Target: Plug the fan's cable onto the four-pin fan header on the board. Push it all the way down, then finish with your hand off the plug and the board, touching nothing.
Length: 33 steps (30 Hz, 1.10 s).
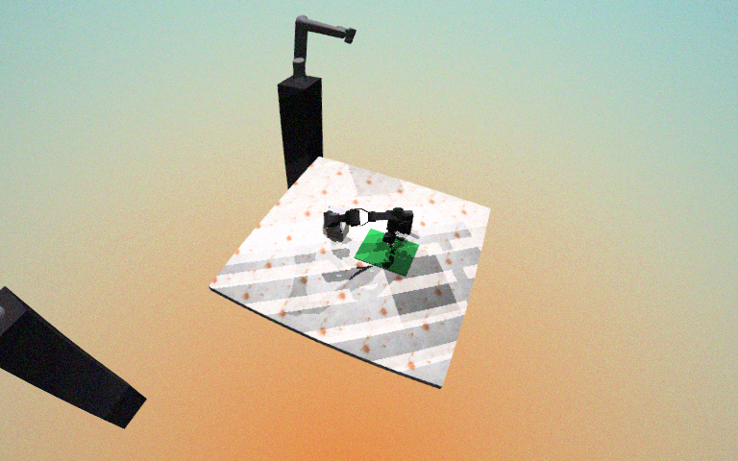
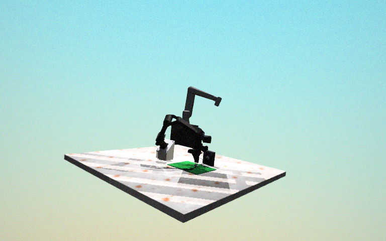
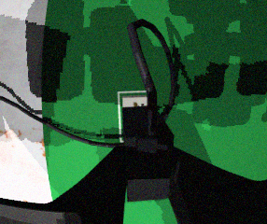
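Observation:
The green board lies flat on the patterned table. My gripper points straight down over the board and is shut on the dark plug. In the wrist view the plug sits right at the white-framed four-pin header and covers its near part; how deep it sits I cannot tell. The black cable loops up from the plug and runs off left across the board. The black fan stands upright just behind the board.
The arm's base stands left of the board. A tall dark post with a camera arm stands behind the table's far corner. Another dark block is off the table at the lower left.

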{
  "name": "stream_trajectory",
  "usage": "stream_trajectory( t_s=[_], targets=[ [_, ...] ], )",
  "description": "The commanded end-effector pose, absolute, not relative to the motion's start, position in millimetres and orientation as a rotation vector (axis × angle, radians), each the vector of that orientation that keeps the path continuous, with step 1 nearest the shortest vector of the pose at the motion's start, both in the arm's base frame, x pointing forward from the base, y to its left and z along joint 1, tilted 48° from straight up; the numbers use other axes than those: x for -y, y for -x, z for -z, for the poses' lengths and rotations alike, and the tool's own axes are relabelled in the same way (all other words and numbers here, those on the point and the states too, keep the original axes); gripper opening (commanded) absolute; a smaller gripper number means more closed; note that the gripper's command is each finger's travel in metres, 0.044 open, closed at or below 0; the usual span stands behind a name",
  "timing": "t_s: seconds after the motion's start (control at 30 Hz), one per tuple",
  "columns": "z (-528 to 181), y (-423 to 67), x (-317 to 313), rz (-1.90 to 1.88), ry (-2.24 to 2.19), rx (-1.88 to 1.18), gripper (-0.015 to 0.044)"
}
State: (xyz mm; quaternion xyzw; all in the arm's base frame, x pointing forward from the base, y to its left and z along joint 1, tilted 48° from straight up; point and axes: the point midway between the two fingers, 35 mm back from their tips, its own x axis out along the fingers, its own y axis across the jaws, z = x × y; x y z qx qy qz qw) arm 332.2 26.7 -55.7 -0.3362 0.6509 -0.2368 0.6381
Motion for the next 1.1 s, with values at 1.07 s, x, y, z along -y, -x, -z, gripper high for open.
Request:
stream_trajectory(
  t_s=[1.07],
  targets=[
    [60.1,-332.0,-21.9,0.537,0.773,-1.483,0.0]
  ],
)
